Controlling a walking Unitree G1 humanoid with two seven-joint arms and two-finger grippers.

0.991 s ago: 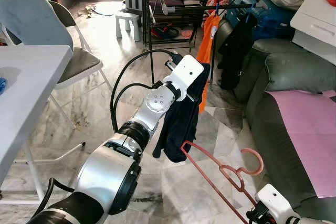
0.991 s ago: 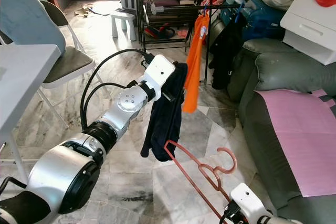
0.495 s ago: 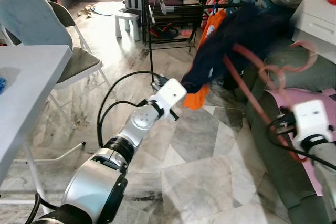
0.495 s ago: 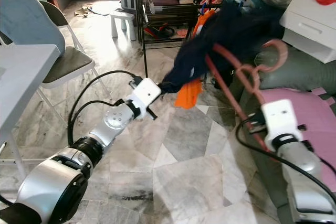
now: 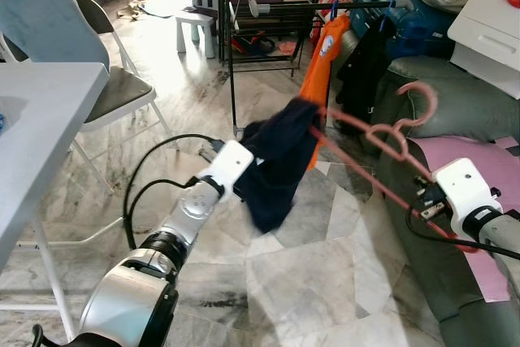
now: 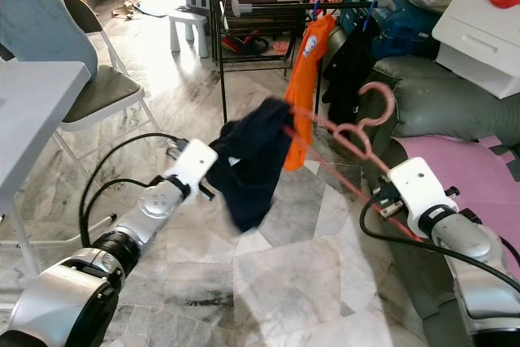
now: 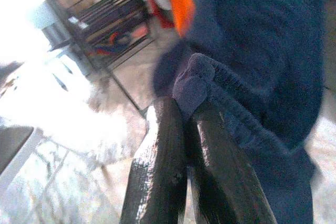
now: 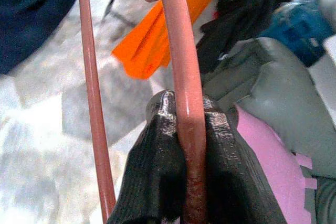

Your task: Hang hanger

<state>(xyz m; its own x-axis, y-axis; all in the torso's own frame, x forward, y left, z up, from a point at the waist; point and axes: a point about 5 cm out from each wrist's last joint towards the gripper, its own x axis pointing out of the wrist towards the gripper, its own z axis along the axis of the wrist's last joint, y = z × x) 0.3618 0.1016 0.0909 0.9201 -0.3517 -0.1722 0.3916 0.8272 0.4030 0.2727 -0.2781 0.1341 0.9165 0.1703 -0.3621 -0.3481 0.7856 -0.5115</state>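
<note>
- Hanger (image 5: pixel 375 137), pink, is clamped at its upper bar in the right gripper (image 8: pixel 181 129) above the pink-covered sofa (image 5: pixel 479 193).
- Left gripper (image 7: pixel 186 114) pinches the dark garment (image 5: pixel 276 160) draped on the hanger's far end.
- Drying rack (image 5: pixel 276 6) with an orange shirt (image 5: pixel 318 71) stands beyond.

Folding chair (image 5: pixel 97 79) w/ white table (image 5: pixel 36 119); grey sofa (image 5: pixel 463 111), pink cloth (image 5: pixel 479 176).

arms (image 5: pixel 134 302): silver, black joints | wrists: white housings | cables: black loops
</note>
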